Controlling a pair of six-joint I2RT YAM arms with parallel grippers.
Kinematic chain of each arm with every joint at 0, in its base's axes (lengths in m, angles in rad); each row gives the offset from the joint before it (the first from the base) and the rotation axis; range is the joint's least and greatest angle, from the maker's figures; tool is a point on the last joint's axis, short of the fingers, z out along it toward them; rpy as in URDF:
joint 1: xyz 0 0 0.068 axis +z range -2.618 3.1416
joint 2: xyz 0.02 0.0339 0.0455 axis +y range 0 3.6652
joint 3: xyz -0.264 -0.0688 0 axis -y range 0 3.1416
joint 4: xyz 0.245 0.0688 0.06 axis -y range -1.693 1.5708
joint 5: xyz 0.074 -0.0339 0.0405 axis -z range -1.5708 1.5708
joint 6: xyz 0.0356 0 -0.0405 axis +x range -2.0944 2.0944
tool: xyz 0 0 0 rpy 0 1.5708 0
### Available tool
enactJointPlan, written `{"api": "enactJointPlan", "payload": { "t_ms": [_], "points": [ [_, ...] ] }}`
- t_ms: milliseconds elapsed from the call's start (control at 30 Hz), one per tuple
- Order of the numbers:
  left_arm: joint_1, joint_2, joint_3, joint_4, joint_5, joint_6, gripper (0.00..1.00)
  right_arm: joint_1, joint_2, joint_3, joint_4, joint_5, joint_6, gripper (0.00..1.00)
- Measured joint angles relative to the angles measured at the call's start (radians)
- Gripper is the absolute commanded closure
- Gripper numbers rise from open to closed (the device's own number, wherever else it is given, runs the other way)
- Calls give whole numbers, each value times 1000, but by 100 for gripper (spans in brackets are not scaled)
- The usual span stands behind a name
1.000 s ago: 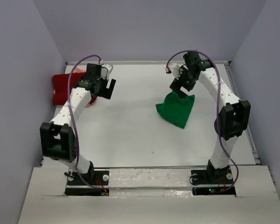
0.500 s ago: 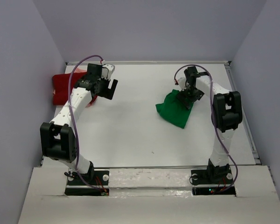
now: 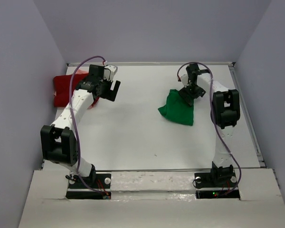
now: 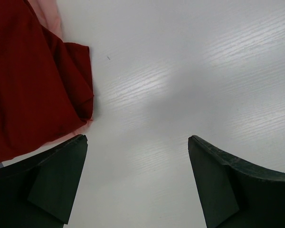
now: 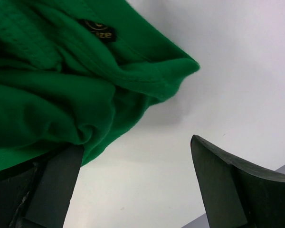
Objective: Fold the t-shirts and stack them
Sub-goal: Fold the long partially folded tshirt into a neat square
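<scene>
Grippers both spread wide, as I see them.
My left gripper (image 4: 137,138) hangs beside the dark red shirt (image 4: 28,80); my right gripper (image 5: 135,142) hangs over the edge of the green shirt (image 5: 47,104) on the surface (image 3: 133,128).

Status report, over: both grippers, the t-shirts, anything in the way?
Left gripper open, empty, beside dark red cloth t-shirt lying on pale pink one. Right gripper open at edge of crumpled bright green cloth t-shirt. Nothing blocking.

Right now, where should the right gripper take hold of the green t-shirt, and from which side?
Probably the bunched fold near the collar label of the green t-shirt. The open right gripper hangs beside it, so come from above at the far right; the cloth lies thick there.
</scene>
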Motion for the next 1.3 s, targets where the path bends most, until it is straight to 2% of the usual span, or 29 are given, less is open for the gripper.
{"api": "enactJointPlan", "payload": {
  "t_ms": [333, 700, 933, 1100, 1300],
  "points": [
    [0, -5, 0, 0, 0, 0, 1, 8, 85, 154, -7, -144, -16, 0],
    [-3, 5, 0, 0, 0, 0, 1, 111, 89, 164, -10, -288, -26, 0],
    [-6, 11, 0, 0, 0, 0, 1, 130, 89, 170, -15, -297, -28, 0],
    [-5, 11, 0, 0, 21, 1, 1, 129, 48, 174, -31, -302, -29, 0],
    [-6, 18, 0, -2, 50, 2, 1, 127, -95, 195, -109, -397, -38, 0]
  ]
}}
